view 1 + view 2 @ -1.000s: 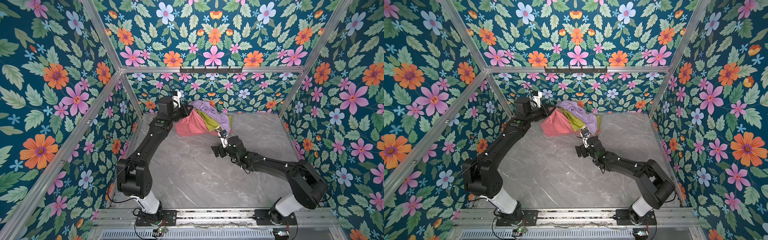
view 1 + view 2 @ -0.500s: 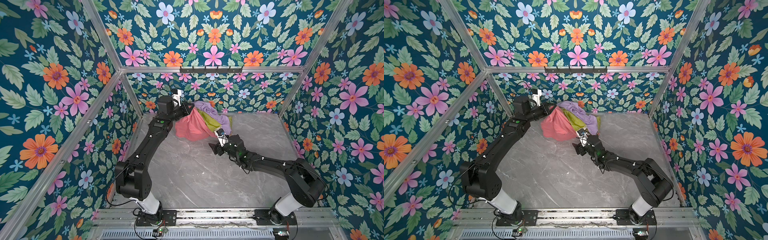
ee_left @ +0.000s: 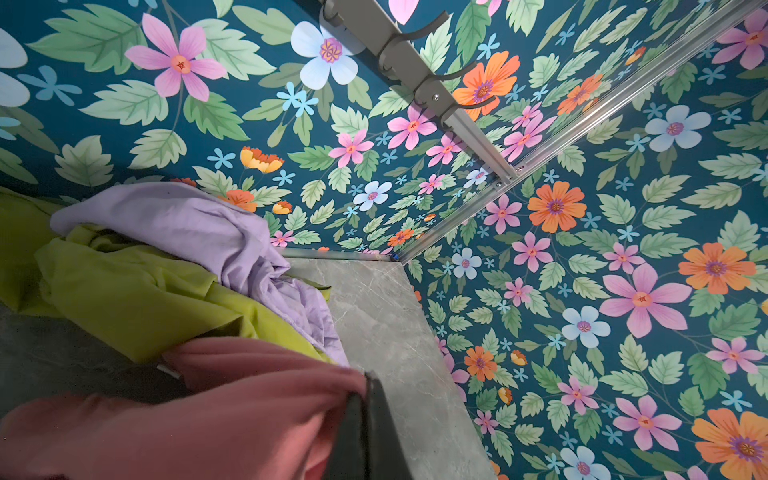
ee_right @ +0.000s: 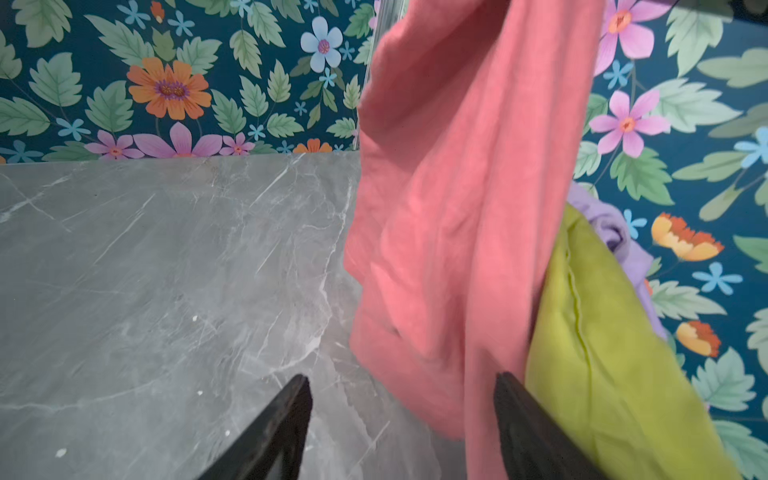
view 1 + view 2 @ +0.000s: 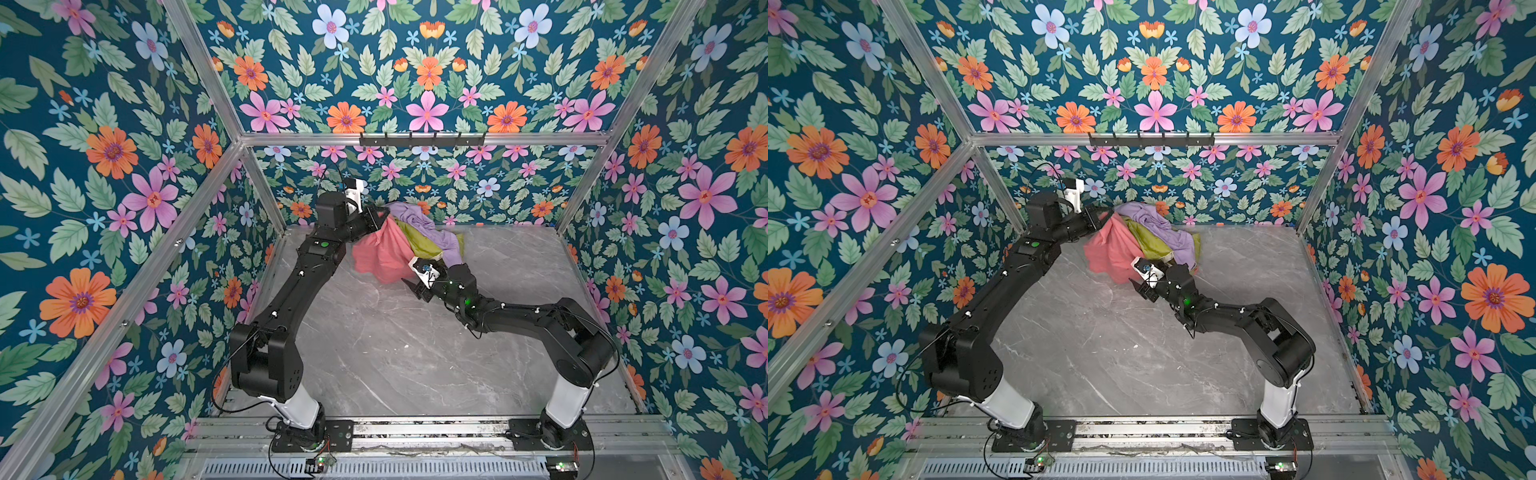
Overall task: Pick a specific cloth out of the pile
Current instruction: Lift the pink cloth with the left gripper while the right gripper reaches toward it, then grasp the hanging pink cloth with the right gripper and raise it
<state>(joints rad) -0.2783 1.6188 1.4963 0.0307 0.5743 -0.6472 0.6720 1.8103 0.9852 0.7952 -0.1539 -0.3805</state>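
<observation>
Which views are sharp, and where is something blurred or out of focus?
Both top views: sharp, evenly lit. Left wrist view: the pink cloth close to the lens is out of focus, the wallpaper sharp. Right wrist view: the olive-green cloth and the pink cloth's lower folds look smeared.

Grey, marble-veined tabletop [image 5: 374, 357] fills a booth walled in dark teal wallpaper [image 5: 104, 174] printed with pink, orange and pale blue flowers among green leaves. Aluminium frame bars [image 5: 124, 322] trace the booth's edges. At 12 o'clock a black rack of hooks [image 5: 422, 139] hangs on the rear bar; at 6 o'clock a metal rail [image 5: 428, 432] and a slotted grille [image 5: 374, 469] border the tabletop. The light is soft and even.
</observation>
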